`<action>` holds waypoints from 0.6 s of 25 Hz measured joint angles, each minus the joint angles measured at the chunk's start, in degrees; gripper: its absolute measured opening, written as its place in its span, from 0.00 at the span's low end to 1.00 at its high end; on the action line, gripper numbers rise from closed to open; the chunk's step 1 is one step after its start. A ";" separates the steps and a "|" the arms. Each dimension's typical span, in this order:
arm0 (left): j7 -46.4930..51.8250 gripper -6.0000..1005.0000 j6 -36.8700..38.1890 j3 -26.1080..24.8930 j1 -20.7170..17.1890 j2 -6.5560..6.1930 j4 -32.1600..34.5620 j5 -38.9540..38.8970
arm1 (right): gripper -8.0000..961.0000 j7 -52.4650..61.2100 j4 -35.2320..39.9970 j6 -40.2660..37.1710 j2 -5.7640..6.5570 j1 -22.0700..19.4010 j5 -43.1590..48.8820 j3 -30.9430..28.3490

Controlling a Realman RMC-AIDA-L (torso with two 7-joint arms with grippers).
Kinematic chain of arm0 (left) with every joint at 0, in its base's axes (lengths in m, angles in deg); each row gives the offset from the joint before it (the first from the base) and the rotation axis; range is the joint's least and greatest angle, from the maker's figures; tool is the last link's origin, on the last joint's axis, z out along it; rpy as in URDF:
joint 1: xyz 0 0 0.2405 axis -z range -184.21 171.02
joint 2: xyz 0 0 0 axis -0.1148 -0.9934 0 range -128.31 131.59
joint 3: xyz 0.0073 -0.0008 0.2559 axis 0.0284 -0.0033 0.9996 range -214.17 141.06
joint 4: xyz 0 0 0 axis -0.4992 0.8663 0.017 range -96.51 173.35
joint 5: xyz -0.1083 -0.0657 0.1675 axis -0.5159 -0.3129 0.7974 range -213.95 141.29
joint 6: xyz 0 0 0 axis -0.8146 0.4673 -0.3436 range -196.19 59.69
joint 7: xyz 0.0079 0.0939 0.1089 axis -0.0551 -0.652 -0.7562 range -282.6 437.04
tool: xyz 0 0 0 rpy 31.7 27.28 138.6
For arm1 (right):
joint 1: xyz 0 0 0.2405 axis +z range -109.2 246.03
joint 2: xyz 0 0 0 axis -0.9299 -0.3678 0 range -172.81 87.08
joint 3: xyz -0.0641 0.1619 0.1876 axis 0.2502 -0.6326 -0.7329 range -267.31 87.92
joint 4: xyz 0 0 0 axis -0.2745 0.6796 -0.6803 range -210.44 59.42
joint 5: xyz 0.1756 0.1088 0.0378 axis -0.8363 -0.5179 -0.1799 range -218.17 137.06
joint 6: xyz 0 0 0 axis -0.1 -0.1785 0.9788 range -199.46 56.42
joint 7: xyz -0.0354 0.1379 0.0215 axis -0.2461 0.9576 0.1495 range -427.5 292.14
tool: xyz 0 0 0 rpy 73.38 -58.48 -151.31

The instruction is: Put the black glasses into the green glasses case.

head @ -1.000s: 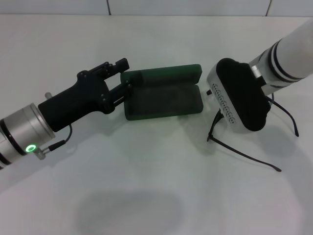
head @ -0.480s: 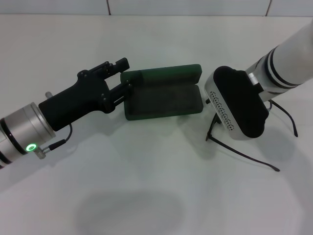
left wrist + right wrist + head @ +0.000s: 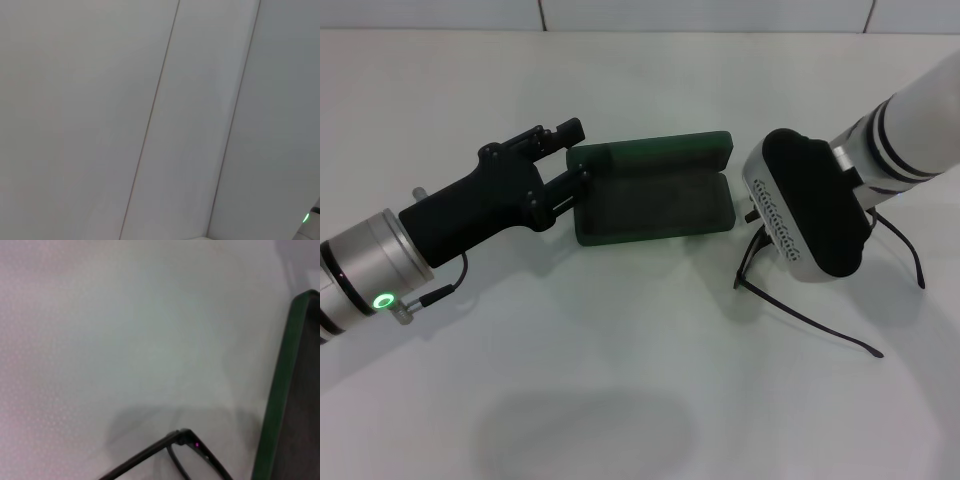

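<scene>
**Glasses still on the table, case open**

Glasses are what we must move, and our judgement is that the step in hand is the pickup. We see a white table [image 3: 620, 400] with the green glasses case [image 3: 655, 200] lying open near its middle, lid folded back to the far side and the dark lining facing up. Our left gripper [image 3: 575, 155] hovers well above the case's left end with its fingers parted, not touching it. Our right gripper [image 3: 805, 215] hangs just right of the case, over the black glasses [image 3: 800, 318]; we cannot tell whether its fingers are parted or closed. The glasses rest on the table right of the case, temples unfolded and trailing toward the near right.

To do this well, we should grasp the frame at the bridge or front rim, not the thin temples, lift level, and keep the left gripper clear of the case. Splayed temples may snag the case's rim.
</scene>
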 joint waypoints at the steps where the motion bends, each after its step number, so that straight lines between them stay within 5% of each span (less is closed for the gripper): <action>1: 0.00 0.54 0.00 0.00 -0.01 0.00 0.01 0.00 | 0.39 0.00 0.11 -0.05 0.00 -0.16 0.00 -0.23; 9: 0.21 0.54 0.20 0.00 -0.12 -0.10 0.03 0.00 | 0.18 1.23 2.19 -5.25 0.00 -2.05 0.04 -6.23; 15: 3.36 0.54 0.52 0.01 0.02 -0.12 0.46 0.00 | 0.14 1.09 11.45 -10.46 0.20 -9.72 -1.27 -13.01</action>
